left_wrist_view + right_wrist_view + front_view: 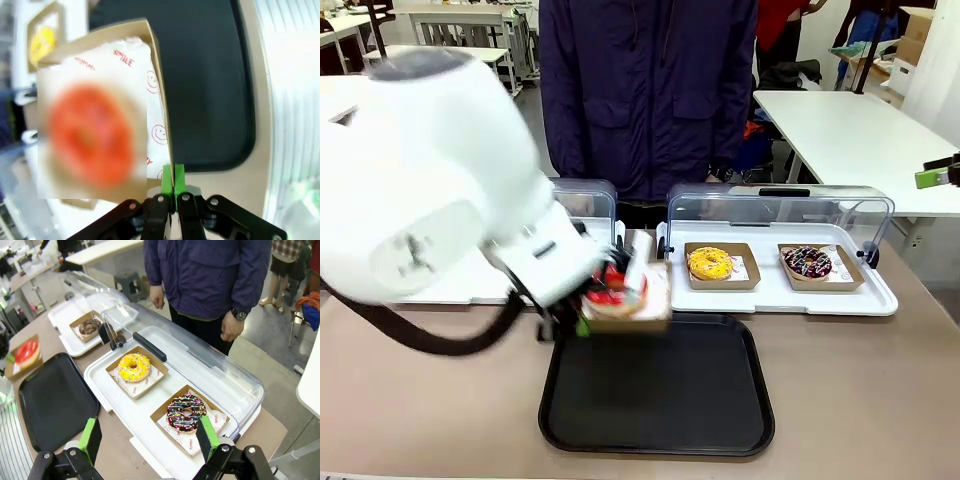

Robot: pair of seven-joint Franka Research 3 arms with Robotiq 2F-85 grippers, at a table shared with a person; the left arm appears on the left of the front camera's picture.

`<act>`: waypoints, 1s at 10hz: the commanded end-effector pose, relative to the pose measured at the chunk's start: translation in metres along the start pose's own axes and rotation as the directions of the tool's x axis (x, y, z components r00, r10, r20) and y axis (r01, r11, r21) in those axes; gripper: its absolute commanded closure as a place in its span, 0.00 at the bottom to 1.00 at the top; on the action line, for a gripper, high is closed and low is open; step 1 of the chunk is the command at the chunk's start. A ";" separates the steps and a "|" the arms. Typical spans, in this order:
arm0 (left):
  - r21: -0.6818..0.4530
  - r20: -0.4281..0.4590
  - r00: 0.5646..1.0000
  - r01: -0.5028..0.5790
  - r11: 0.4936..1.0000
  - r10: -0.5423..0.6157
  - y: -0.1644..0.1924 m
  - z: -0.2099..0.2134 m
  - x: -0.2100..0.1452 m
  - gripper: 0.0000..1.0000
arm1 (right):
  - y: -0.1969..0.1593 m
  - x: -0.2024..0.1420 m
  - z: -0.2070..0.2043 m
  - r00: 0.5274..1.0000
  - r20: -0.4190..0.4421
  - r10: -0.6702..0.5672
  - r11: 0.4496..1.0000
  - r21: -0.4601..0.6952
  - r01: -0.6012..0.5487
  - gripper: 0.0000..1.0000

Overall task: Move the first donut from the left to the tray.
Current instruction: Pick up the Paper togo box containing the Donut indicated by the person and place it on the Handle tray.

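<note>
The first donut from the left (615,290) is a glossy red ring on white paper in a brown cardboard holder. My left gripper (582,322) is shut on the holder's rim and holds it over the far left corner of the black tray (660,395). In the left wrist view the green pads (179,180) pinch the cardboard wall, with the blurred red donut (90,135) to their left and the tray (210,75) beyond. The right wrist view shows the red donut (26,351) by the tray (55,400). My right gripper (149,440) is open and empty, above the table's right side.
A white tray with a raised clear lid (780,285) holds a yellow donut (710,263) and a sprinkled chocolate donut (808,263). A second white tray (70,317) holds a brown donut (90,326). A person in a dark jacket (645,90) stands at the far side.
</note>
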State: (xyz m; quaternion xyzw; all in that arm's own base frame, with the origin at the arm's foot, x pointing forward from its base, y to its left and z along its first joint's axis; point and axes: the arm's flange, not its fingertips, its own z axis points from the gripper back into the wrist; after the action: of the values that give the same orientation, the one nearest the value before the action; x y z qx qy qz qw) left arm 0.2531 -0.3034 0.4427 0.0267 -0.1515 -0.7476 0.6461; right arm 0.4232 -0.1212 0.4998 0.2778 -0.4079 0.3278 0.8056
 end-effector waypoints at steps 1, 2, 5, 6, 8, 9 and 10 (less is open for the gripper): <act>0.010 -0.021 0.999 -0.031 0.999 0.031 -0.038 -0.028 0.017 0.98 | -0.001 0.002 -0.001 0.999 0.033 0.013 1.000 0.003 -0.013 0.00; 0.037 -0.039 0.998 -0.050 0.998 0.052 -0.055 -0.037 0.029 0.98 | -0.001 0.002 -0.001 0.999 0.033 0.013 1.000 0.003 -0.013 0.00; 0.084 -0.045 0.999 -0.001 0.996 0.004 -0.080 -0.056 0.040 0.98 | -0.001 0.002 -0.001 0.999 0.033 0.013 1.000 0.003 -0.013 0.00; 0.071 -0.067 0.998 0.006 0.997 -0.001 -0.078 -0.066 0.035 0.98 | -0.001 0.002 -0.001 0.999 0.033 0.013 1.000 0.003 -0.013 0.00; 0.077 -0.092 0.996 -0.017 0.997 0.024 -0.072 -0.080 0.021 0.98 | -0.001 0.002 -0.001 0.999 0.033 0.013 1.000 0.003 -0.013 0.00; 0.064 -0.080 0.997 -0.015 0.998 0.020 -0.070 -0.088 0.016 0.98 | -0.001 0.002 -0.001 0.999 0.033 0.013 1.000 0.003 -0.013 0.00; 0.058 -0.088 0.996 -0.028 0.998 0.033 -0.067 -0.098 0.011 0.98 | -0.001 0.002 -0.001 0.999 0.033 0.013 1.000 0.003 -0.013 0.00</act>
State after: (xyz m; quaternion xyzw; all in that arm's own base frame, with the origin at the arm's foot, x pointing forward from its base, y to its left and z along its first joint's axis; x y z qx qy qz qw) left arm 0.2255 -0.3627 0.3587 0.0729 -0.1304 -0.7402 0.6556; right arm 0.4234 -0.1211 0.4999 0.2777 -0.4077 0.3280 0.8056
